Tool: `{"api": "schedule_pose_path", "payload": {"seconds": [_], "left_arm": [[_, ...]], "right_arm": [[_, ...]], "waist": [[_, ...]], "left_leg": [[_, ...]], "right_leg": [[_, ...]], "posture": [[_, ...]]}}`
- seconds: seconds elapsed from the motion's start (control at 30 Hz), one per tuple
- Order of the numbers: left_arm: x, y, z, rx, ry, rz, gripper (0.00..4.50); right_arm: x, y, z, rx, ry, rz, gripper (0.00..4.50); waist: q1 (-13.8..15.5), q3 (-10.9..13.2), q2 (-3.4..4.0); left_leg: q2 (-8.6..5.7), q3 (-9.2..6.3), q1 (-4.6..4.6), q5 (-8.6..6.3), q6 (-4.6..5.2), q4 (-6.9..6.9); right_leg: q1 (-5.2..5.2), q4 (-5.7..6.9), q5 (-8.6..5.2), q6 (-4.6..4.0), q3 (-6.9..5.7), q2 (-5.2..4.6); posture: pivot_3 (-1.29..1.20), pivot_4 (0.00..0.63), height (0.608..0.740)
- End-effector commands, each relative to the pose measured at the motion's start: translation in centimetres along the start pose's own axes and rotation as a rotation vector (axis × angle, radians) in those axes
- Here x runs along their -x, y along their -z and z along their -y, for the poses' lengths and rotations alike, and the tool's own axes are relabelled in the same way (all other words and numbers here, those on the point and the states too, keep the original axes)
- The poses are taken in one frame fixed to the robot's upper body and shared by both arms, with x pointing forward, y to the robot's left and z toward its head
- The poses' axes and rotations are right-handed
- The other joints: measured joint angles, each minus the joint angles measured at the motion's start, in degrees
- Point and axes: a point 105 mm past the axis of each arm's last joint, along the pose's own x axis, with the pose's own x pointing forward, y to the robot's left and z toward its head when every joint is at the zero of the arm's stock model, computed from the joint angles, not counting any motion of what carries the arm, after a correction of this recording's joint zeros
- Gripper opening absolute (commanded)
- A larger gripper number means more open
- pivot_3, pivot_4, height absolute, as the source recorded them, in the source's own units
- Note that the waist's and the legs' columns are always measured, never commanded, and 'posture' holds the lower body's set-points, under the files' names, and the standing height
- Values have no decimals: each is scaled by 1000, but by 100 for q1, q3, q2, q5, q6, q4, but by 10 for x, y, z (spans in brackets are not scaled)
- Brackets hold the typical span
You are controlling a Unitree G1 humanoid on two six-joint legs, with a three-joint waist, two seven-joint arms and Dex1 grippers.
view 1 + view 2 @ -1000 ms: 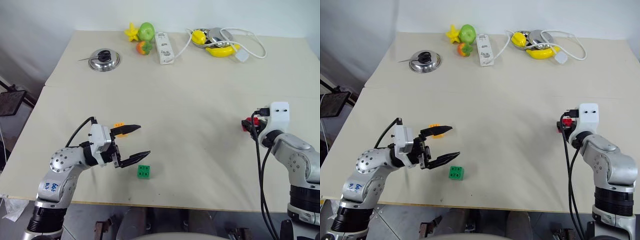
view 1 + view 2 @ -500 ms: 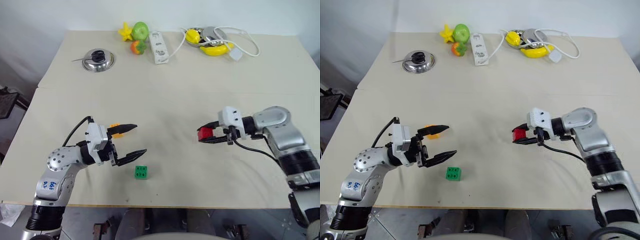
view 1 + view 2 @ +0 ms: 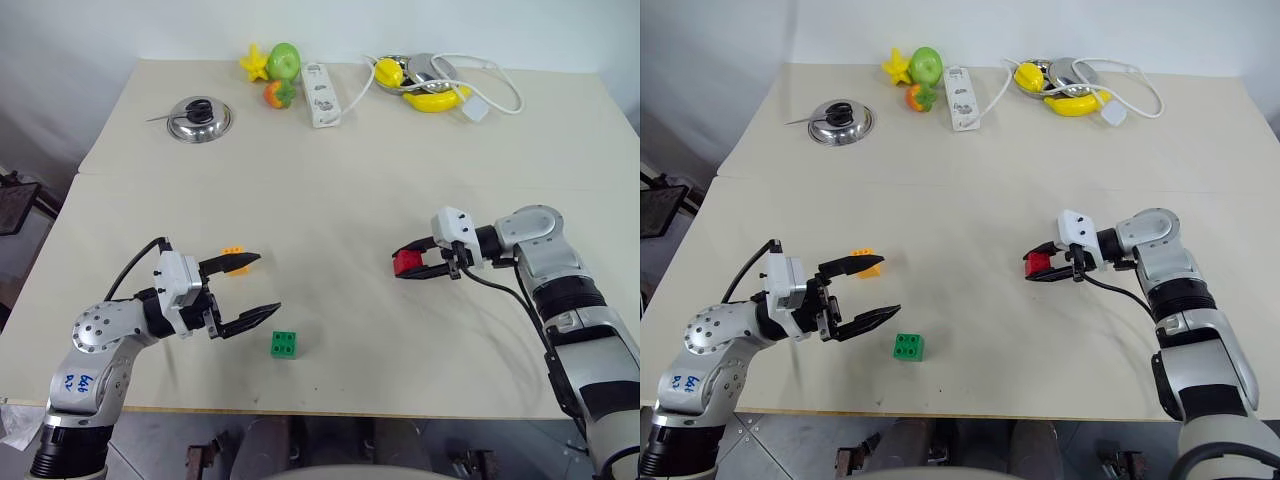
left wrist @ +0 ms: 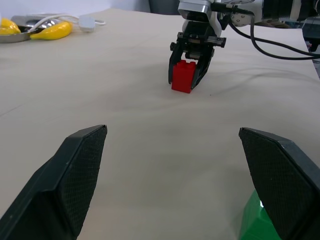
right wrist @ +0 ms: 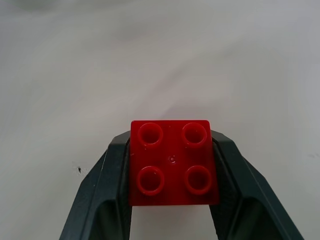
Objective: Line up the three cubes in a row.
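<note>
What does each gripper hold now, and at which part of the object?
The right gripper holds the red cube, its fingers pressing on two opposite side faces. The left gripper is open and holds nothing.

Bright, even light falls on the table (image 3: 400, 160), shadows soft beneath each gripper, while the left gripper's fingers (image 4: 75, 185) loom clear and the red cube (image 5: 172, 162) stays sharp.
</note>
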Motion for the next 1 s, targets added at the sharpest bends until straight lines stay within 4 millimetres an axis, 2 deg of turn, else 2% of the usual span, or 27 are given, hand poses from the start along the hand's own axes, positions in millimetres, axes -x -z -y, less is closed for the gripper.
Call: {"api": "schedule_pose_path", "payload": {"seconds": [0.03, 0.07, 0.1, 0.27, 0.33, 0.37, 0.4, 0.57, 0.7, 0.77, 0.87, 0.97, 1.0], "left_arm": [[1, -12, 0, -37, 5, 25, 4500], [1, -12, -1, -37, 5, 25, 4500], [1, -12, -1, -38, 3, 24, 4500], [10, -15, -2, -13, 1, 35, 4500], [21, -12, -5, -35, -35, 9, 4500], [30, -10, -7, -42, -61, -8, 4500], [36, -9, -8, -44, -76, -19, 4500], [93, 9, -3, -13, -240, -120, 4500], [146, 35, 8, 64, -365, -247, 4500], [162, 44, 9, 69, -399, -289, 4500], [173, 53, 12, 58, -383, -336, 4500], [163, 51, 17, 36, -254, -337, 4500], [150, 45, 18, 11, -179, -324, 4500]], "right_arm": [[16, 0, -1, -12, -12, -5, 1522], [17, 0, -2, -28, -18, -6, 1522], [16, -2, -1, -1, -10, 0, 2230], [26, -22, 1, 65, 23, 94, 3654], [38, -33, -2, 106, 52, 151, 4352], [44, -40, -5, 118, 66, 199, 4464], [48, -45, -8, 122, 72, 232, 4464], [59, -62, -50, 130, 32, 449, 4464], [45, -51, -88, 86, -21, 512, 4464], [39, -45, -98, 80, -29, 522, 4464], [33, -38, -109, 83, -35, 509, 4464], [33, -34, -112, 100, -20, 501, 4464], [37, -31, -111, 102, -7, 485, 4464]], "waist": [[1, 0, 0], [-1, 0, 0], [-6, 0, 0], [-13, 1, 1], [-12, 1, 1], [-10, 1, 1], [-5, 1, 1], [14, 1, 0], [17, 1, -1], [19, 2, -2], [25, 2, -1], [28, -2, -8], [29, -2, -8]], "left_leg": [[0, 0, 0, 0, 0, 0], [0, 0, 0, 0, 0, 0], [0, 0, 0, 0, 0, 0], [1, 0, 0, 0, -1, 0], [2, 0, 0, 0, -1, 0], [2, 0, 0, -1, -2, 0], [2, 0, 0, -2, -3, -1], [3, -1, -2, -12, -2, -4], [4, 5, 4, -17, 1, -1], [5, 6, 8, -22, 0, -1], [2, 16, 10, -22, 5, -1], [4, 16, 12, -25, 5, 0], [5, 16, 12, -27, 4, 0]], "right_leg": [[0, 0, 0, 0, 0, 0], [0, 0, 0, 0, 0, 0], [0, 0, 0, 0, 0, 0], [-1, 0, 0, 0, 0, 0], [-2, 0, 0, 0, 0, 0], [-2, -1, 0, 0, 0, 0], [-2, -2, 0, 0, 0, 0], [0, -11, 0, -1, -3, 0], [3, -10, 0, -1, 1, -1], [4, -9, -1, -1, 1, 0], [1, -6, 2, 1, 7, -9], [-2, -6, 6, -3, 9, -14], [-3, -6, 7, -4, 10, -14]], "posture": [[0, 150, 740], [0, 150, 740], [0, 150, 740], [0, 150, 740], [0, 150, 740], [0, 150, 740], [0, 150, 740], [0, 150, 740], [0, 150, 740], [0, 150, 740], [0, 150, 740], [0, 150, 740], [0, 150, 740]]}}
